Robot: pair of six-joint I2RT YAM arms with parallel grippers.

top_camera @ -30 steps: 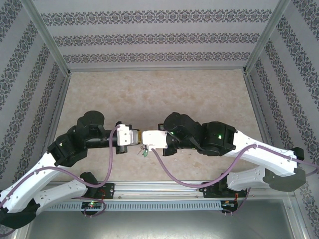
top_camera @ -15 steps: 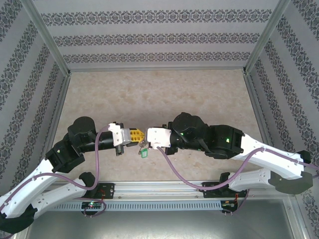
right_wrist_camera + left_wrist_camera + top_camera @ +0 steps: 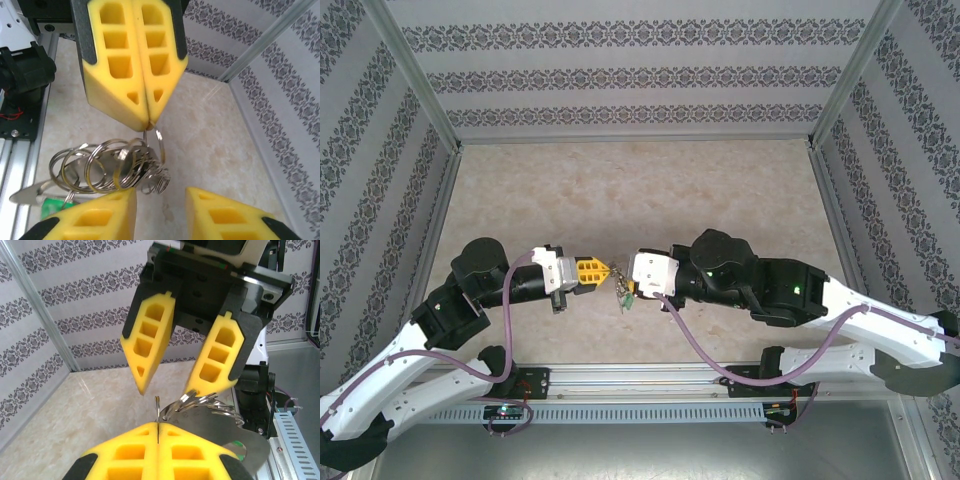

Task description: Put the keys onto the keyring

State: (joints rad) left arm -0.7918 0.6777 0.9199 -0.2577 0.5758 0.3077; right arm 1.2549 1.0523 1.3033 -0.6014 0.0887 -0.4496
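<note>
Pinches one thin wire ring of the keyring [image 3: 255, 452] with the left gripper [image 3: 157, 426], both yellow fingers [image 3: 125, 457] pressed flat together, only that ring's wire between the tips. Holds the right gripper [image 3: 161, 196] just beside the keyring, tip to tip with the left one. Spreads its two fingers [image 3: 102, 217] apart, with nothing gripped in the gap. In the left wrist view, touches the ring bundle with one fingertip; the other stands clear of it.

Hangs the keyring below the pinched ring, above the table [image 3: 620, 190]. On the keyring: one flat grey oblong body, one small green tag [image 3: 52, 207] against that body, and a bunched row of metal rings [image 3: 127, 170], five or six by eye, overlapping too much for a firm count.

In the top view, sets one wrist on each side of the keyring, about level with it, bundle and tag dangling between the two over the near half of the table.
</note>
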